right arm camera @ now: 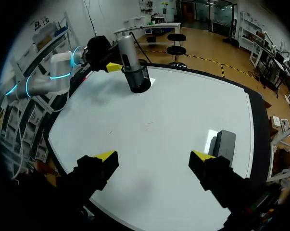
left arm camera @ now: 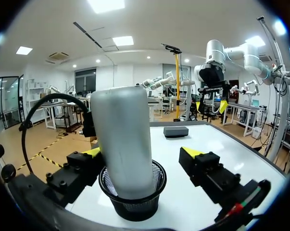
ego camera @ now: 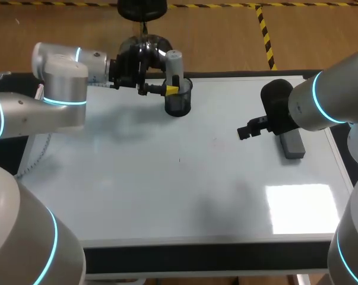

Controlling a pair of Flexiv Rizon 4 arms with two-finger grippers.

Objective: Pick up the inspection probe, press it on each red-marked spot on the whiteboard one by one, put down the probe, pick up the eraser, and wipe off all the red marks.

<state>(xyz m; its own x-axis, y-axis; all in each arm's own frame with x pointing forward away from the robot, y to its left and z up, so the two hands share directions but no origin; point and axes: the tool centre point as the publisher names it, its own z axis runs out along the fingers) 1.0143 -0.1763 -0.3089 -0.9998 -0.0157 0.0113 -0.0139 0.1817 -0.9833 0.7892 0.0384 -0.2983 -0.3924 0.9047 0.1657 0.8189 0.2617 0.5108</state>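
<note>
Left to right across the table. The left gripper [left arm camera: 147, 166] is standing with its yellow-tipped fingers spread wide on either side of the grey cylindrical inspection probe [left arm camera: 123, 139], neither finger pressing on it. The probe is standing upright in a black wire-mesh cup [ego camera: 179, 101] at about 12 o'clock on the white whiteboard [ego camera: 167, 190]. It is looking rigid, smooth and light; a grip on the bare barrel above the cup rim would likely hold best, though the sheen suggests it may slip. A few small, faint red marks are showing on the board near its centre. The right gripper [right arm camera: 154, 161] is hovering wide open and empty, with the grey rectangular block eraser [ego camera: 292, 144] lying flat at 3 o'clock, firm enough to be pinched across its long sides.
</note>
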